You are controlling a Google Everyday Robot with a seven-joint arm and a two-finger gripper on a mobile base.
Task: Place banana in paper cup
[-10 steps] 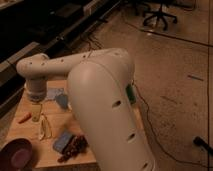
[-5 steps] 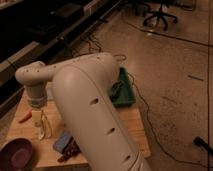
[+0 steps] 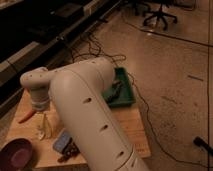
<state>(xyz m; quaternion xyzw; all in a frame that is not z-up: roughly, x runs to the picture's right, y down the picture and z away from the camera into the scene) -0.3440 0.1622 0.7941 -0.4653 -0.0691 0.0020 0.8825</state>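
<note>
Gripper (image 3: 43, 115) at left of table (image 3: 134, 131), just above banana (image 3: 45, 129); grip state cannot be told. Banana beside carrot (image 3: 26, 116), unmoved since a second ago; gripper has come down. Paper cup not in view; transfer likely not begun

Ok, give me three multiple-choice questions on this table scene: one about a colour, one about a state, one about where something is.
1. The tray is: A white; B green; C orange.
2. The arm is: A raised toward the ceiling; B folded away from the table; C bent down over the table.
3. The banana is: A directly below the hand; B in the tray; C off the table.

Answers: 1 B, its rim and floor are plainly green. 2 C, its wrist points down at the tabletop. 3 A, it shows just under the wrist's end.
</note>
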